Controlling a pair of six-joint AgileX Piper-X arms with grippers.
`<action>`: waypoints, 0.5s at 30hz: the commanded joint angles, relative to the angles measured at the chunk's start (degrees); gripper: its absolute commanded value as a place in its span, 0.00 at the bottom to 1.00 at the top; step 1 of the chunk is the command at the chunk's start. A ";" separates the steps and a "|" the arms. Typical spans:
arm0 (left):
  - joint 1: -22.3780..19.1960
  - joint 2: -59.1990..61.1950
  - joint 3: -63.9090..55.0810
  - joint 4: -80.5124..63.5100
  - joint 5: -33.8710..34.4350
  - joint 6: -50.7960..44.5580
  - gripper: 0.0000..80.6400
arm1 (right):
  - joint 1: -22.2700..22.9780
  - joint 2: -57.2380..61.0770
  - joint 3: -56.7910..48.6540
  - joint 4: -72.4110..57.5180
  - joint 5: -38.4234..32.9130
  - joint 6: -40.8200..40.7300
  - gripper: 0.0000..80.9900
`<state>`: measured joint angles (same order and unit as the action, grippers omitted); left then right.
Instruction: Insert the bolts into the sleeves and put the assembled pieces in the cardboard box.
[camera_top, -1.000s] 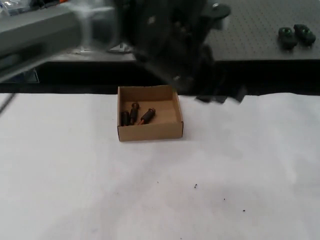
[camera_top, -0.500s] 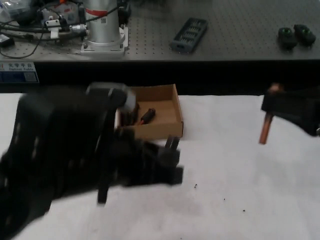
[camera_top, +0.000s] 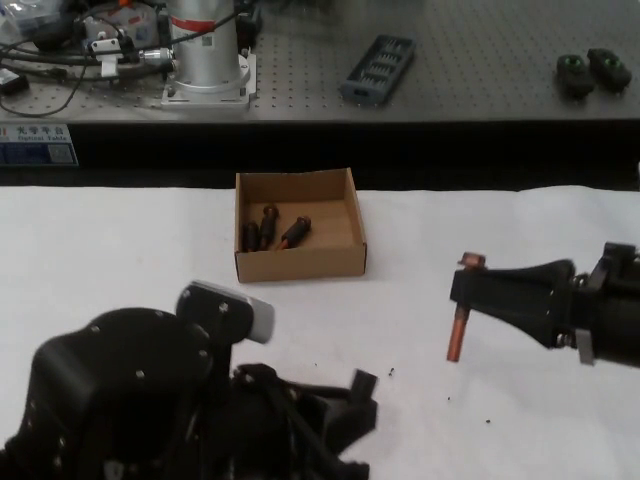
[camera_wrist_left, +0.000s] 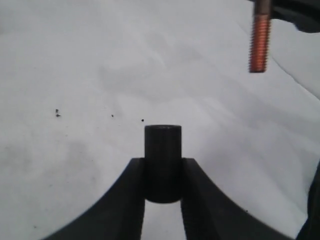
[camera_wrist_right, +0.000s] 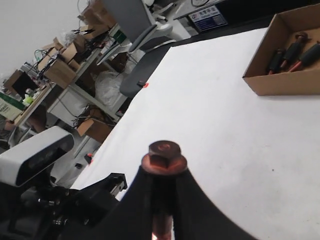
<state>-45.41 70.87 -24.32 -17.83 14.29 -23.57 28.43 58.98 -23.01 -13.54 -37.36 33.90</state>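
Observation:
My left gripper (camera_wrist_left: 163, 172) is shut on a short black sleeve (camera_wrist_left: 163, 162), held upright with its open end showing above the fingers. In the high view that arm (camera_top: 150, 400) sits at the near left. My right gripper (camera_top: 467, 287) comes in from the right, shut on a copper bolt (camera_top: 456, 330) just under its hex head (camera_wrist_right: 164, 154). The bolt's threaded shank (camera_wrist_left: 260, 42) hangs down, apart from the sleeve and off to one side of it. The cardboard box (camera_top: 300, 263) stands at the back middle, holding three assembled pieces (camera_top: 270, 230).
A white sheet (camera_top: 500, 440) covers the table. Behind it a dark perforated bench carries a metal post (camera_top: 205, 50), a black block (camera_top: 378, 65) and two black knobs (camera_top: 595, 70). The right wrist view shows the box wall (camera_wrist_right: 285, 82) and room clutter beyond the table edge.
The left arm swept from in front of the high camera down to the near left. The right arm came in from the right with the bolt, moving left and nearer.

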 joint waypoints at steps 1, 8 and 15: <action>-3.67 -0.89 -0.08 -2.00 1.22 0.09 0.16 | -0.41 1.30 0.30 -2.69 -2.20 0.63 0.02; -5.96 -0.89 -0.08 -2.00 2.97 0.38 0.16 | -0.41 1.85 0.30 -2.69 -2.47 0.70 0.02; -5.95 -0.89 -0.08 -2.10 2.97 1.28 0.16 | -0.41 2.29 1.40 -1.98 -7.30 -0.51 0.02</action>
<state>-51.12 70.87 -24.27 -18.55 16.94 -23.15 28.43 61.23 -22.62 -14.88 -40.64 34.27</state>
